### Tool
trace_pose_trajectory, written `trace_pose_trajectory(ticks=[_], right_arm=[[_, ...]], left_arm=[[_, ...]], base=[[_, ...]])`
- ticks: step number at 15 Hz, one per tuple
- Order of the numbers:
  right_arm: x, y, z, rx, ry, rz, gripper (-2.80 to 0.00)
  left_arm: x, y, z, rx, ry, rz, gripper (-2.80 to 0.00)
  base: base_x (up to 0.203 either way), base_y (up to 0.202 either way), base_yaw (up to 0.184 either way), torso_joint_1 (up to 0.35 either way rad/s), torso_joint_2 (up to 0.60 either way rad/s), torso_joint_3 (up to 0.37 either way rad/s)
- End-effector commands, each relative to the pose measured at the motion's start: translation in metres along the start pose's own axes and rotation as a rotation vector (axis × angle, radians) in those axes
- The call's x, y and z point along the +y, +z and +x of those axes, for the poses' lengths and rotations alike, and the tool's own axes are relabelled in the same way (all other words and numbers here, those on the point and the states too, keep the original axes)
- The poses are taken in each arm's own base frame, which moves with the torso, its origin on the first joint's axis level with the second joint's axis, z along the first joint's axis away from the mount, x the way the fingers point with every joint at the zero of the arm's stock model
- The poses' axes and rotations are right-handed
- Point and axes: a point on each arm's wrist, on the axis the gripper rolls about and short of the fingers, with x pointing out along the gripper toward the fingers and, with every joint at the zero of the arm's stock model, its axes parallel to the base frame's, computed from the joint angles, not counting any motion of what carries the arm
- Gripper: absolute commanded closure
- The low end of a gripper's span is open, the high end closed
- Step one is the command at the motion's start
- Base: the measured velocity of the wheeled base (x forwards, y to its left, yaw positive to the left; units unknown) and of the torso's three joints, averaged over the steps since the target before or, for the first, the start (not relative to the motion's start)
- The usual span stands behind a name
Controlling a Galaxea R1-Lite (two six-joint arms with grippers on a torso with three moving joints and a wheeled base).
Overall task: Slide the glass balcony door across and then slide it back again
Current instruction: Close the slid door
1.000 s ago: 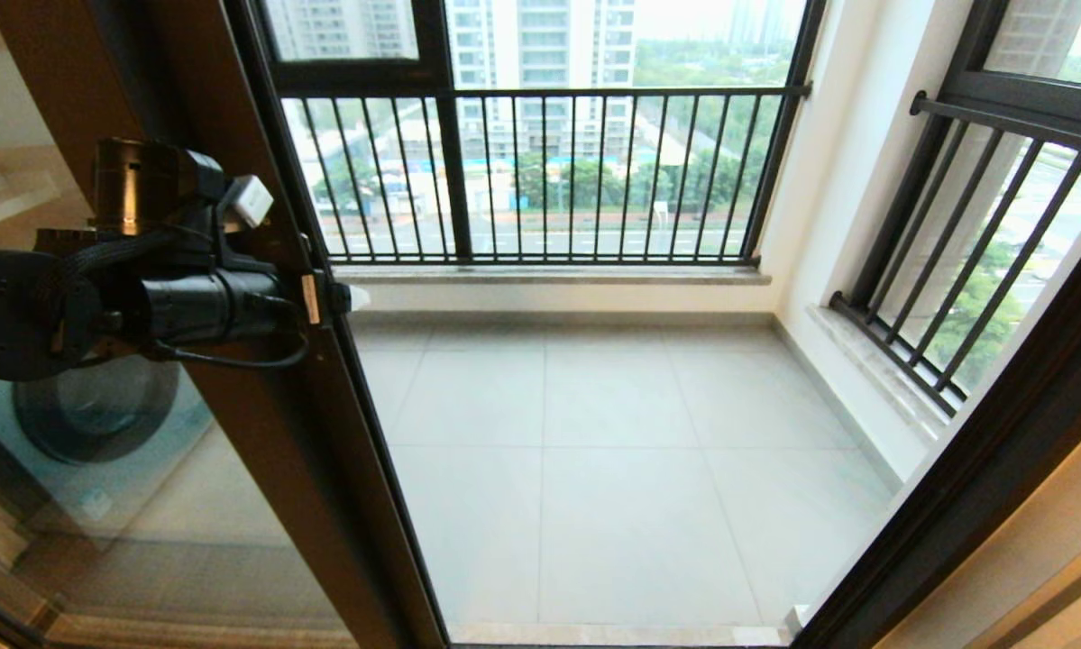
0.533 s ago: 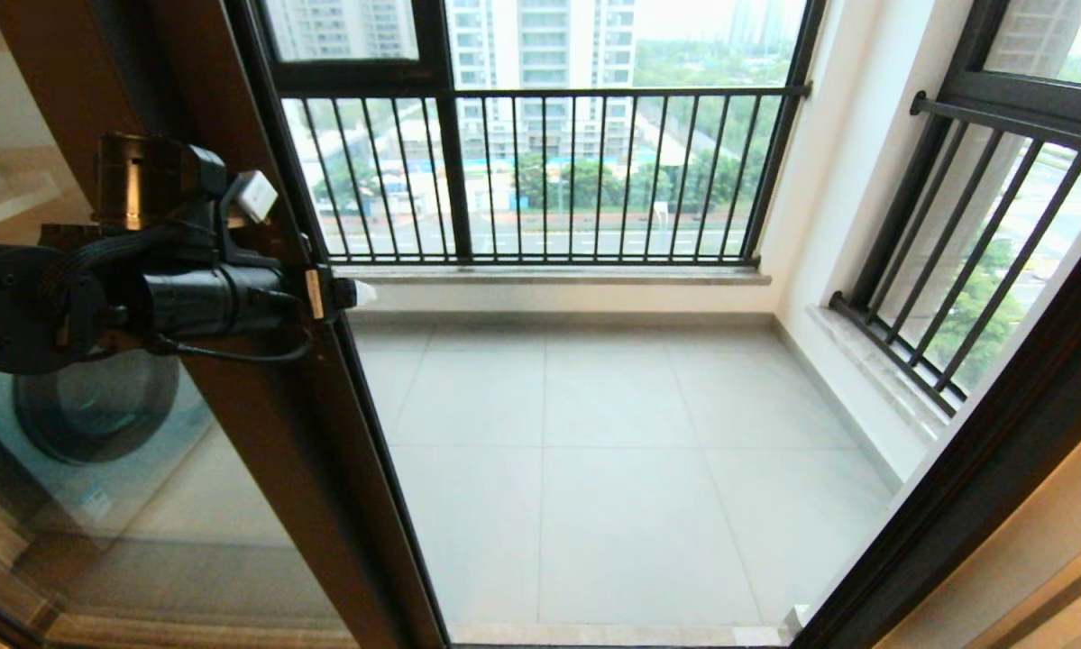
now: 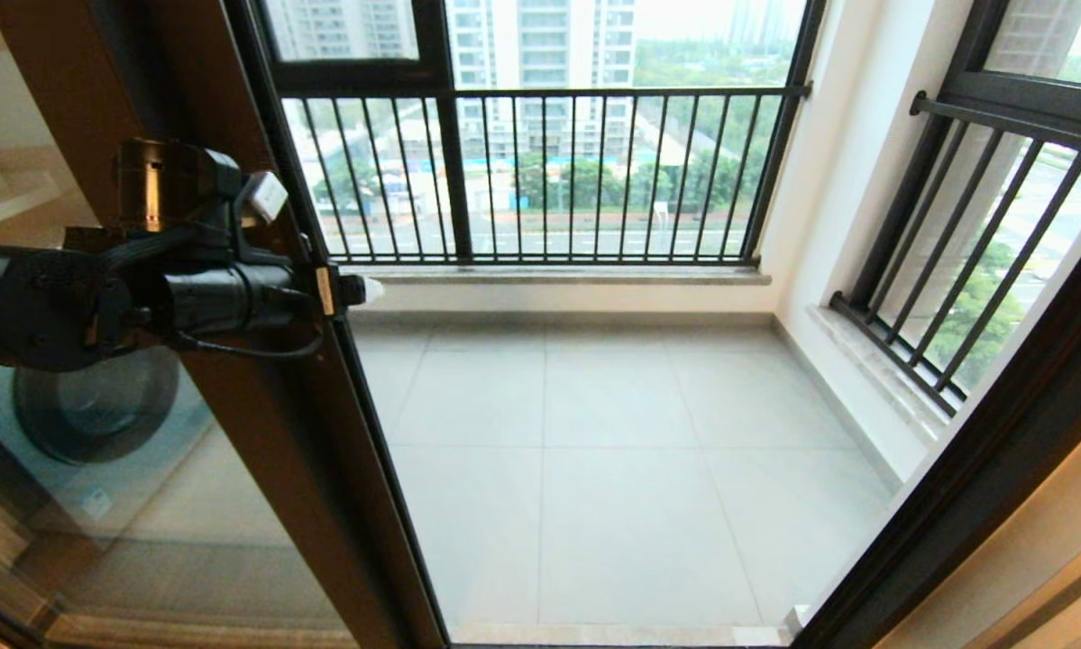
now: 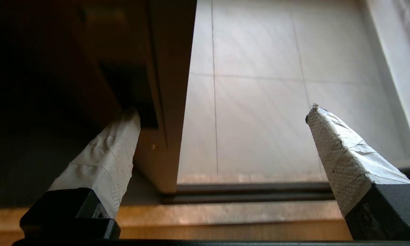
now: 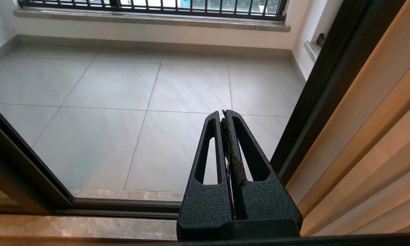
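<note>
The glass balcony door (image 3: 261, 433) stands at the left, its brown stile edging the open doorway; its frosted band is out of view. My left gripper (image 3: 349, 290) is at the stile's edge at mid height, open. In the left wrist view the left gripper (image 4: 223, 111) straddles the stile (image 4: 167, 85): one taped finger (image 4: 105, 160) rests against the stile's face by a dark recess (image 4: 133, 92), and the other taped finger (image 4: 345, 157) hangs free over the opening. My right gripper (image 5: 224, 114) is nearly shut, with a thin dark strip between its fingers, low at the doorway's right side.
Grey balcony floor tiles (image 3: 621, 469) lie beyond the dark floor track (image 5: 122, 206). Black barred railing windows (image 3: 540, 171) close the far and right sides. The dark door jamb (image 3: 982, 469) stands at the right. A washing machine (image 3: 98, 406) shows through the door's glass.
My left arm has shifted slightly to the right at the door's edge. The door's own edge shows no clear shift. The right arm has not moved.
</note>
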Motion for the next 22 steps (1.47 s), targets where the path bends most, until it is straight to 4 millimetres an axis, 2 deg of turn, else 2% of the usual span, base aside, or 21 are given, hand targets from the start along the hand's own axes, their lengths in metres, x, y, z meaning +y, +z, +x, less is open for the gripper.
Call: trace_pose_trajectory(ticks=[1,4,13,18,22], right_arm=[[0.000,0.000,0.000,-0.001,0.001,-0.001,0.00],[0.000,0.000,0.000,-0.001,0.001,-0.001,0.00],[0.000,0.000,0.000,-0.001,0.001,-0.001,0.00],[0.000,0.000,0.000,-0.001,0.001,0.000,0.00],[0.000,0.000,0.000,-0.001,0.001,-0.001,0.00]], left_arm=[[0.000,-0.004,0.010,0.001,0.001,-0.001,-2.80],[0.000,-0.007,0.016,0.008,0.000,-0.001,-2.80],[-0.019,-0.010,0.016,0.025,-0.102,0.015,-2.80],[-0.021,-0.012,0.019,0.012,-0.148,0.014,-2.80],[-0.030,-0.021,0.017,0.042,-0.192,0.023,-2.80]], base=[[0.000,0.000,0.000,0.000,0.00,0.000],[0.000,0.000,0.000,0.000,0.00,0.000],[0.000,0.000,0.000,0.000,0.00,0.000],[0.000,0.000,0.000,0.000,0.00,0.000],[0.000,0.000,0.000,0.000,0.00,0.000]])
